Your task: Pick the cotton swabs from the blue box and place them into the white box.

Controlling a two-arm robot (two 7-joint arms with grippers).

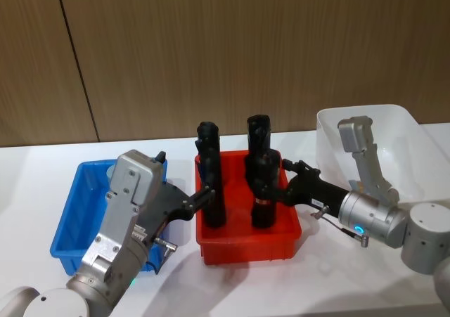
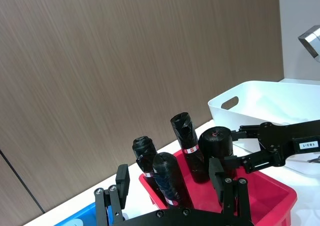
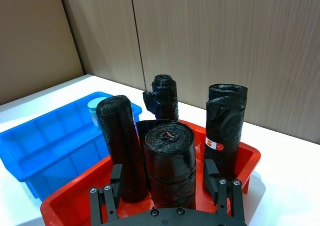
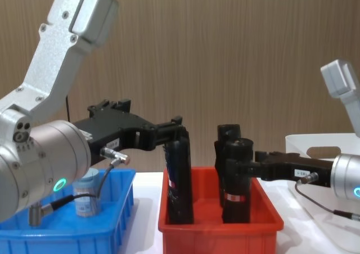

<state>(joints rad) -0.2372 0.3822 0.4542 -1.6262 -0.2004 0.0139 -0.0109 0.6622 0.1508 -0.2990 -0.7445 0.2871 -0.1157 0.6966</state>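
— What sort of place is this?
— A lab or test room set up for a robot, by the look of it.
— What shows that?
— A plain white tabletop (image 1: 232, 289) set against a wall of brown wood-grain panels (image 1: 232, 50) with dark vertical seams. On it, three plastic bins in a row: a shallow bright blue one (image 1: 77, 215), a red one (image 1: 246, 243) holding upright black rolls (image 1: 259, 173), and a taller white tub (image 1: 394, 131). No household or shop fittings around them.

Even, bright indoor light from overhead; soft shadows under the red bin (image 1: 247, 243) on the table (image 1: 232, 289). Focus sharp, no glare.
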